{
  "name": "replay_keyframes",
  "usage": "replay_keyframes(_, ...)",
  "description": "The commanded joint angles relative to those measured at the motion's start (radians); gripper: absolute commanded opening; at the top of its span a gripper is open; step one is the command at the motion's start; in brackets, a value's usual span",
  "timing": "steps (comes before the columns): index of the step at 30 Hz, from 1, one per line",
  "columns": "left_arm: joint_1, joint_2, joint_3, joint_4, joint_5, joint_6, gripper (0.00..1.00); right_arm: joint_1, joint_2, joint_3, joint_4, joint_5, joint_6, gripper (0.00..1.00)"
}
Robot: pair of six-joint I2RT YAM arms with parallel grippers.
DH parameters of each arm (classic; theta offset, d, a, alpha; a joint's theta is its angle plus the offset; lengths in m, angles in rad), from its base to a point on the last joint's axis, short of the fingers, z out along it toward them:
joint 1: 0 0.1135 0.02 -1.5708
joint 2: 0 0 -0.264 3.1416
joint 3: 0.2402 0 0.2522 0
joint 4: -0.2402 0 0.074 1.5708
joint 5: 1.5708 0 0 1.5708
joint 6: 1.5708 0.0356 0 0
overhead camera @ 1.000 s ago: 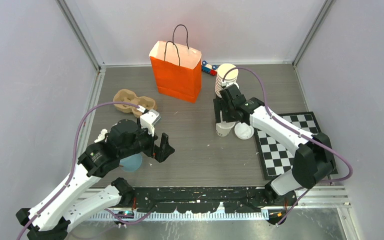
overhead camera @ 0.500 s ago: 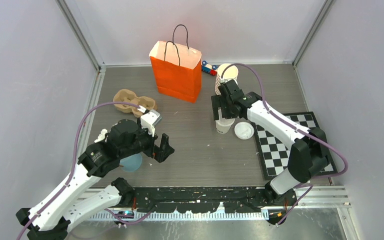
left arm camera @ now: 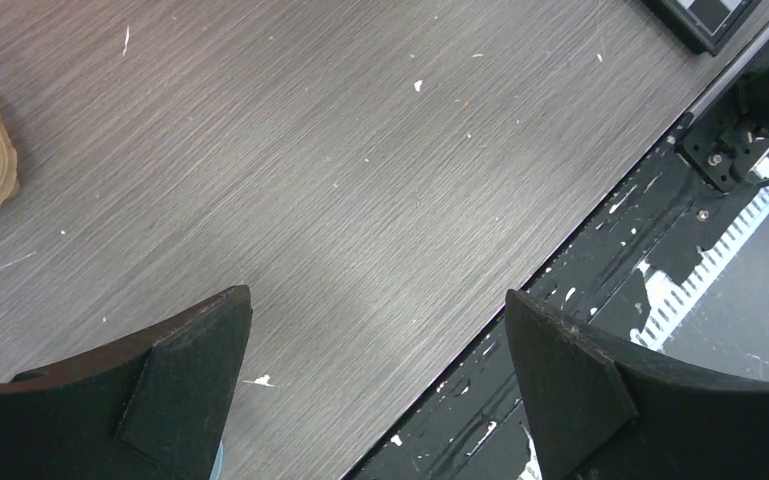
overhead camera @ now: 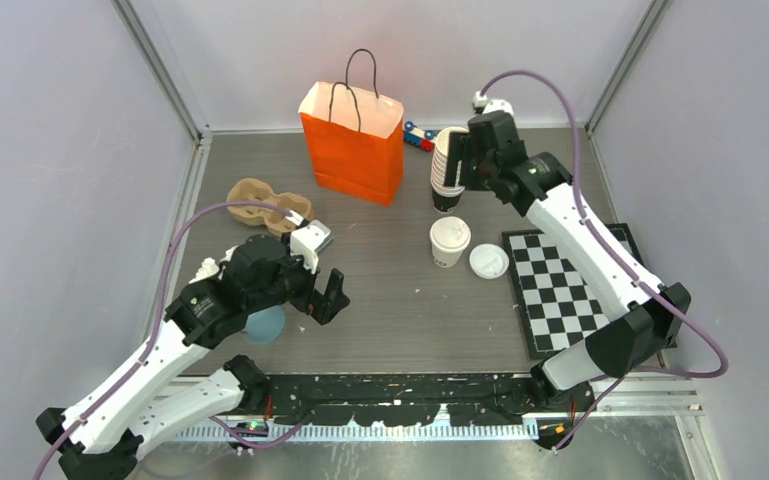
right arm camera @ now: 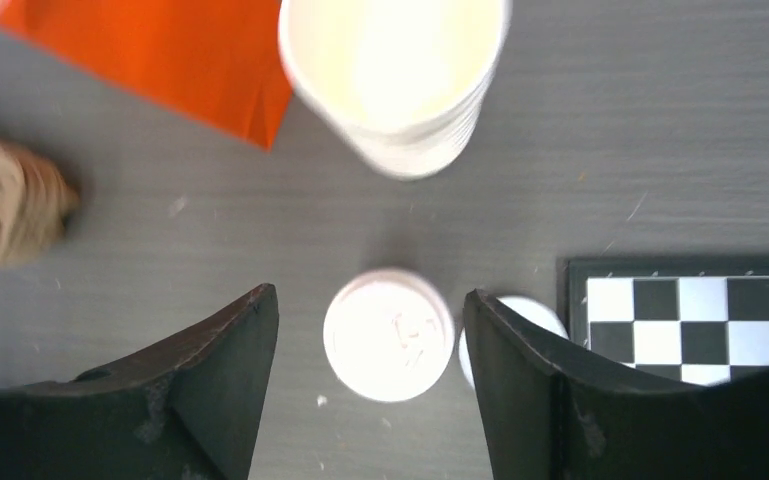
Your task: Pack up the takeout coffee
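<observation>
Grey wood-grain tabletop (overhead camera: 390, 300): the left pincer (left arm camera: 378, 310) hangs wide apart and empty, the orange bag (overhead camera: 353, 150) stands at the back, and the lidded coffee cup (overhead camera: 449, 238) sits upright just right of centre. The right pincer (right arm camera: 370, 295) is apart and empty too, up by the cup stack (overhead camera: 447, 170). I'd drop straight down, squeeze gently below the lid and keep it upright.

1. Grey wood-grain table top (overhead camera: 380, 300) under me, speckled with small white flecks.
2. Plain pale lavender walls (overhead camera: 50, 150) close me in on the left, back and right, evenly lit.
3. Aluminium posts (overhead camera: 158, 65) climb both back corners.
4. A black strip (overhead camera: 410, 386) and a metal rail (overhead camera: 650, 398) edge my near side.
</observation>
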Motion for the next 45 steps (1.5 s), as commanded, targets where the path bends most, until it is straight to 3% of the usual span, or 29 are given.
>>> replay_keyframes(1,-0.002,0.018,0.004,0.012,-0.016,0.037,1.00,-0.071,-0.007,0.131,0.064,0.107,0.036,0.65)
replay_keyframes(5,-0.002,0.020,-0.003,0.004,-0.014,0.037,1.00,-0.131,0.073,0.264,0.049,0.103,0.053,0.54)
replay_keyframes(14,-0.002,-0.029,-0.041,0.030,0.007,0.032,1.00,-0.161,0.302,0.500,-0.074,0.091,0.013,0.49)
replay_keyframes(34,-0.002,-0.029,-0.047,0.026,0.014,0.047,1.00,-0.161,0.427,0.538,-0.101,0.119,-0.052,0.36)
replay_keyframes(41,-0.002,-0.023,-0.049,0.025,0.014,0.046,1.00,-0.161,0.436,0.563,-0.110,0.134,-0.070,0.16)
replay_keyframes(45,-0.002,-0.020,-0.047,0.024,0.015,0.046,1.00,-0.161,0.428,0.587,-0.115,0.135,-0.066,0.10)
